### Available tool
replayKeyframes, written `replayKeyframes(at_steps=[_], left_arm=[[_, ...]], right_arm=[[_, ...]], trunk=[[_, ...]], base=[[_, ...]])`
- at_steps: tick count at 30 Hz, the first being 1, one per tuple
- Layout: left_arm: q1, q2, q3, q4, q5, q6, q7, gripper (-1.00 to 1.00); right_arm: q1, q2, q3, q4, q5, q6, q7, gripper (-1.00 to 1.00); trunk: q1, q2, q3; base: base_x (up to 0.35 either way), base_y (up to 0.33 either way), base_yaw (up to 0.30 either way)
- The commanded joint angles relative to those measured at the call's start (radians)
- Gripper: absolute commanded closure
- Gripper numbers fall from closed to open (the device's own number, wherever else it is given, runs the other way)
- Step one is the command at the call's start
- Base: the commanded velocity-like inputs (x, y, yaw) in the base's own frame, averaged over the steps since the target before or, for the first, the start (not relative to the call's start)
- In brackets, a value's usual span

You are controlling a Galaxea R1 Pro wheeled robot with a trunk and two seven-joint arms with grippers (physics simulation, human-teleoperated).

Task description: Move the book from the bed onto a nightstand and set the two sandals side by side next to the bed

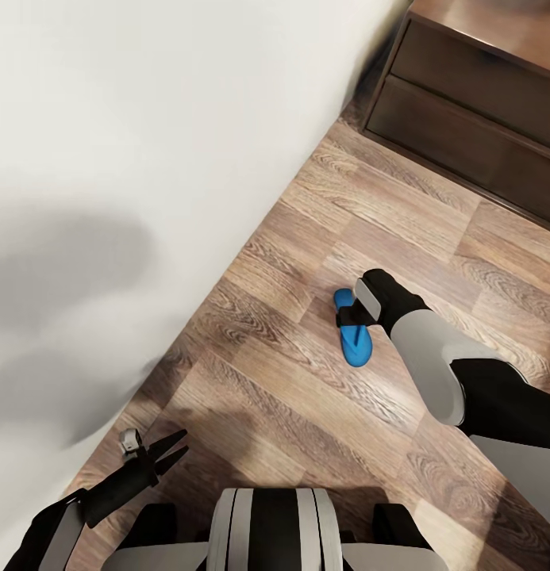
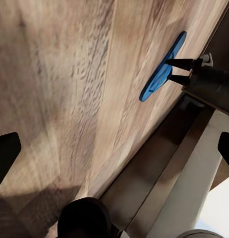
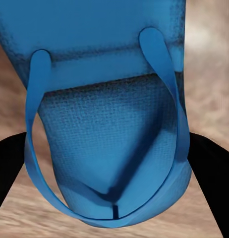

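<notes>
sandal (image 1: 355, 337) being straddled on floor (image 1: 290, 396) by right claw (image 1: 346, 316), apparently not yet clamped | left claw (image 1: 173, 449) being held open, empty | fingers should be closed squarely across sole before lifting

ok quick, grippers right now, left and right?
Left gripper: open, empty, above the wooden floor.
Right gripper: fingers either side of a blue sandal; can't tell if clamped.

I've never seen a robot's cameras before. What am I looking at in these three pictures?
A simulated two-armed robot. The head camera looks down over its arms at a wooden floor beside a light-grey bed; a dark cabinet stands beyond. The other two cameras sit near each arm's tool. The right tool reaches down to a blue sandal, its fingers on either side of it; whether they grip is unclear. Its camera shows the sandal close up. The left tool is open, holding nothing.
</notes>
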Motion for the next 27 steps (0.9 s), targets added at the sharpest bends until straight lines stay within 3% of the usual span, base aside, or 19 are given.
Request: replayKeyframes(at_steps=[1,27], left_arm=[[0.000,0.000,0.000,0.000,0.004,0.007,-0.001,-1.00],[0.000,-0.001,0.015,0.001,0.004,0.007,-0.001,-1.00]], right_arm=[[0.000,0.000,-0.001,-0.001,-0.012,0.003,-0.007,1.00],[-0.001,0.000,-0.001,-0.001,-0.014,0.003,-0.007,1.00]], trunk=[[0.000,0.000,0.000],[0.000,0.000,0.000]], base=[[0.000,0.000,0.000],[0.000,0.000,0.000]])
